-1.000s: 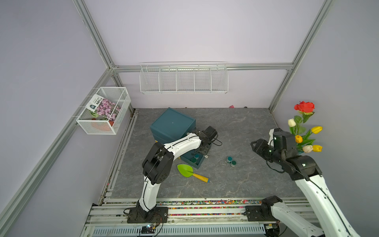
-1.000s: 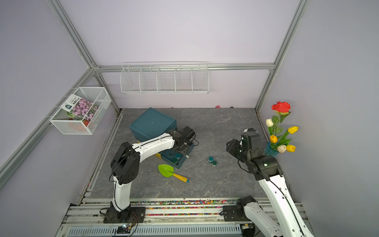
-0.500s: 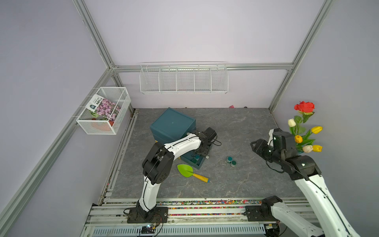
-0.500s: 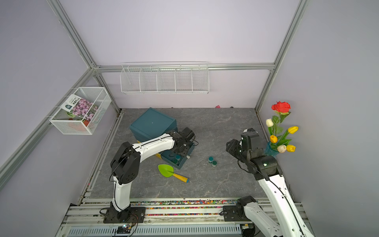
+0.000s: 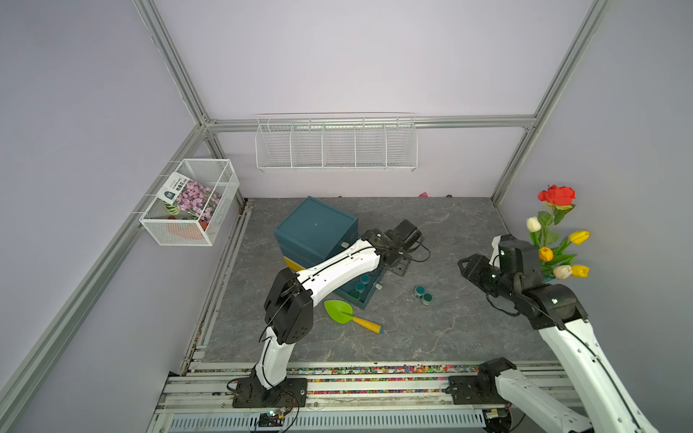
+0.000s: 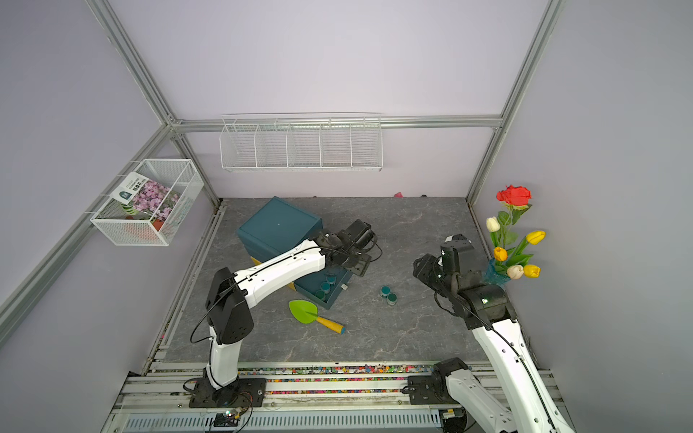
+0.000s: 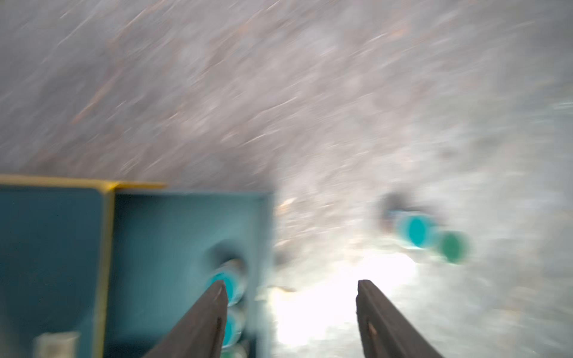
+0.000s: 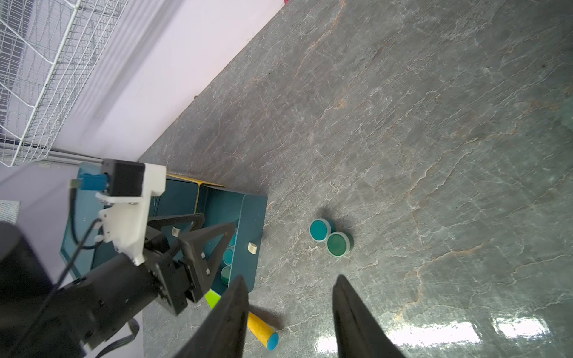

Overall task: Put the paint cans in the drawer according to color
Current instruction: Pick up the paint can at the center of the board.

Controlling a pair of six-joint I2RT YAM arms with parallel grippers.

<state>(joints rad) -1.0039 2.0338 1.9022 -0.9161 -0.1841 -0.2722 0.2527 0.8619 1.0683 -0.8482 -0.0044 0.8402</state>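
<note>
Teal paint cans (image 7: 228, 283) in the drawer (image 7: 173, 235) lie under left end effector (image 7: 290, 286), spread wide, empty

The left arm (image 5: 337, 267) stretches from its near base toward the far right. Its white forearm lies low and close to level, and the wrist is bent downward. The left gripper (image 7: 291, 283) points down with its jaws parted and nothing between them; the left wrist view is blurred. The right arm (image 5: 585, 360) rises from its near-right base and leans far and leftward. The right gripper (image 8: 290, 278) hangs in the air, jaws apart, holding nothing.
</note>
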